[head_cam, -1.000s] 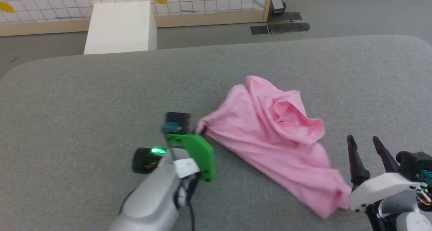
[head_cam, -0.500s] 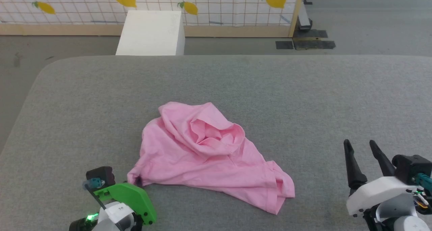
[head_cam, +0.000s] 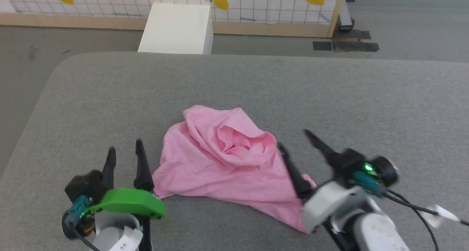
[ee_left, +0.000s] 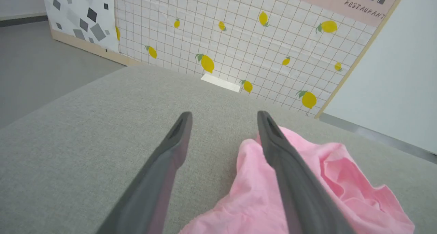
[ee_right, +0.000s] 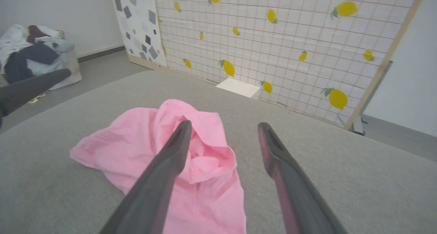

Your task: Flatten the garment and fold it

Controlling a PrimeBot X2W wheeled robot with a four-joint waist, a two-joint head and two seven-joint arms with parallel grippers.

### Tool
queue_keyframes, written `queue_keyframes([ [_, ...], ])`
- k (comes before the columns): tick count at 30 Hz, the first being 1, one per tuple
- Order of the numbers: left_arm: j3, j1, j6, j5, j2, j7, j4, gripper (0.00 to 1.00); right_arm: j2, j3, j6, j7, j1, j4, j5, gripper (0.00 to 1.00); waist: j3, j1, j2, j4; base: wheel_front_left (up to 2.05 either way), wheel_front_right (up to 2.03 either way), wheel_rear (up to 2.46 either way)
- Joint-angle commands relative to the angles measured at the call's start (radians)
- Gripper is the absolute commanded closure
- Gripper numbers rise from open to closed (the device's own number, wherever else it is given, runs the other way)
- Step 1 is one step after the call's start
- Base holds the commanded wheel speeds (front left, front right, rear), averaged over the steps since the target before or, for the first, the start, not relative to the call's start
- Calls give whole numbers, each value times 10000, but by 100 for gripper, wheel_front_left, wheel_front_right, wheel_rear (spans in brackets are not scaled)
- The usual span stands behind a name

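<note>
Head view: garment (head_cam: 223, 159) between left gripper (head_cam: 125, 147) and right gripper (head_cam: 293, 139).

One garment (head_cam: 227, 159) lies by two grippers, the left gripper (head_cam: 125, 146) and the right gripper (head_cam: 293, 138), four dark fingers (head_cam: 142, 163) in all; one white box (head_cam: 176, 29) stands beyond them.

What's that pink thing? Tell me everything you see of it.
The garment is thin, soft-looking light pink cloth, crumpled in a loose heap with bunched folds near its middle. It lies on the grey fabric surface. The open left gripper stands at its left edge, the open right gripper over its right side; contact is unclear.
</note>
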Motion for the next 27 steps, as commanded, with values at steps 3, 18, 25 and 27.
queue_keyframes([
  [3, 580, -41, -427, 1254, -613, -85, -650, 0, -116, 863, -15, 220, -899, 412, -220, 0, 372, 0, 0, 381, 0, 0, 0],
  [18, 1555, -295, -2519, 2549, -1756, -88, -1271, 0, -957, 3246, -15, 4214, -3480, 2688, 375, 0, 1452, 0, 0, 1427, 0, 0, 0],
  [25, 1480, -311, -2293, 2343, -1759, -89, -1203, 0, -1059, 2938, -15, 4280, -3884, 2571, 579, 100, 1489, 0, 0, 1569, 0, 0, 0],
  [27, 1491, -307, -2273, 2338, -1759, -89, -1175, 0, -1070, 2611, -15, 4182, -3940, 2473, 619, 100, 1454, 0, 0, 1555, 0, 0, 0],
])
